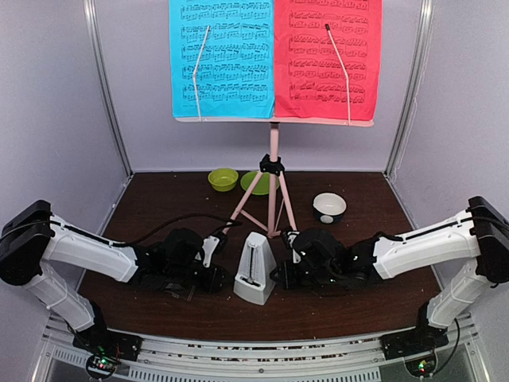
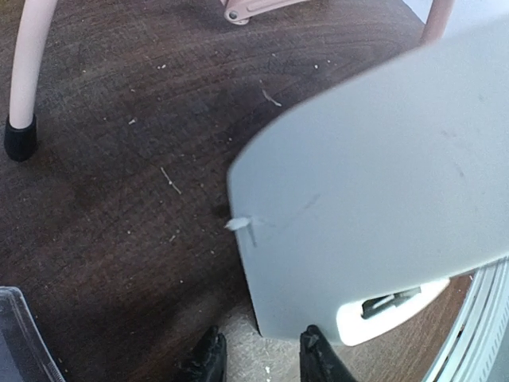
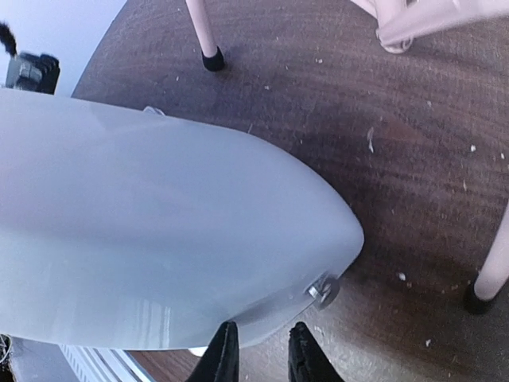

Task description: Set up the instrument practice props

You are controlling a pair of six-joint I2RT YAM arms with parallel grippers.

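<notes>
The white pyramid metronome stands upright at the table's middle front, between my two grippers. My left gripper is low at its left side. In the left wrist view, the left gripper is open: one tip meets the lower corner of the metronome and the other stands clear of it. My right gripper presses in from the right. In the right wrist view, the right gripper has its jaws nearly together on the rim of the metronome. Behind stands the pink music stand, holding the blue sheet and the red sheet.
A lime green bowl and plate lie at the back left of the stand, and a small white bowl sits to its right. A stand leg reaches forward. A clear plastic piece lies by my left gripper.
</notes>
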